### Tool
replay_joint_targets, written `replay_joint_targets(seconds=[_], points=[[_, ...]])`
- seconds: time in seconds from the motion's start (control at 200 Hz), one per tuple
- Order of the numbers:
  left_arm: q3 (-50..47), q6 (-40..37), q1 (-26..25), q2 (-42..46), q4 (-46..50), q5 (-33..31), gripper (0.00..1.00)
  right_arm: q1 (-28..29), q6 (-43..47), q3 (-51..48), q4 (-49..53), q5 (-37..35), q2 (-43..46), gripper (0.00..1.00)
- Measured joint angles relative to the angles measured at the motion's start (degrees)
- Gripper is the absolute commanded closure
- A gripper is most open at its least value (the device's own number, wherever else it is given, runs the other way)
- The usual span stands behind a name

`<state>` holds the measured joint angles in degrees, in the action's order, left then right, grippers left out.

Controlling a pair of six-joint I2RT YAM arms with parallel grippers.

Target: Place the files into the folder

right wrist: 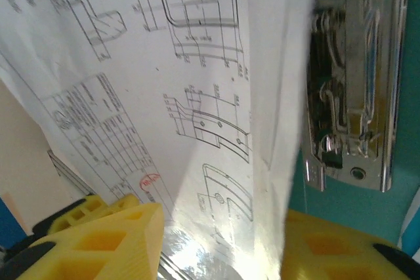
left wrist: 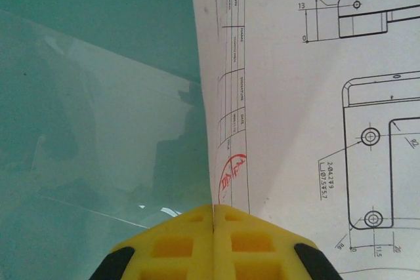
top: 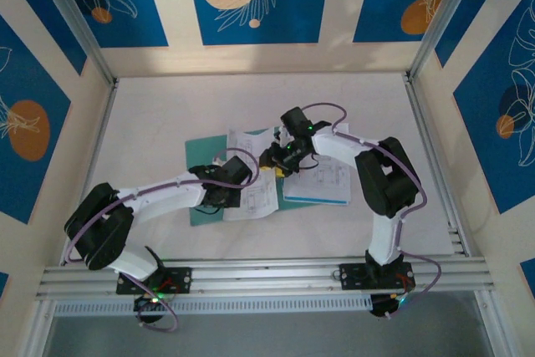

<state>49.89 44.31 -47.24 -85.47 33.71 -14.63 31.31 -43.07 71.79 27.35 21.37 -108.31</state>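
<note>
Top view: even, diffuse overhead light; soft shadows on the white table; picture slightly soft. Left wrist: sheet print sharp; dim, dark reflections on the folder. Right wrist: glare washes out the sheet's lower part; upper-left print blurred; clip glints.

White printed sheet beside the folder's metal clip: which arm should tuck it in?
Probably right: the right gripper straddles the white printed sheet, jaws apart, beside the teal folder's shiny metal clip; the left gripper is shut.
</note>
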Motion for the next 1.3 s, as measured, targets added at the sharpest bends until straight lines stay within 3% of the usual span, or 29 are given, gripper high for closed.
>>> replay_joint_targets(seconds=[0.31, 0.395, 0.455, 0.555, 0.64, 0.955, 1.295], points=[[0.0, -0.79, 0.02, -0.28, -0.28, 0.0, 1.0, 3.21, 1.05, -4.81, -0.28, -0.33, 3.48, 0.72], [0.0, -0.96, 0.04, -0.35, -0.28, 0.0, 1.0, 4.0, 2.29, -4.76, -0.22, -1.16, 3.45, 0.83], [0.0, -0.98, 0.04, -0.37, -0.28, 0.0, 1.0, 4.61, 2.78, -4.57, 0.46, -2.08, 3.21, 0.98], [0.0, -0.63, 0.11, -0.26, -0.2, 0.0, 0.69, 5.38, 4.46, -4.04, 1.79, -4.98, 2.93, 1.0], [-0.33, -0.2, 0.63, 1.46, 0.13, 0.0, 0.61, 5.66, 5.79, -3.96, 2.95, -8.68, 3.28, 1.0], [-10.32, 4.07, 10.69, 17.62, 0.35, 2.51, 0.64, 4.7, 13.62, -3.34, 6.86, -20.22, 13.31, 1.0], [-20.9, 8.79, 18.03, 23.78, 1.05, 4.96, 0.85, 4.28, 20.2, -6.43, 7.45, -29.2, 22.23, 1.0]])
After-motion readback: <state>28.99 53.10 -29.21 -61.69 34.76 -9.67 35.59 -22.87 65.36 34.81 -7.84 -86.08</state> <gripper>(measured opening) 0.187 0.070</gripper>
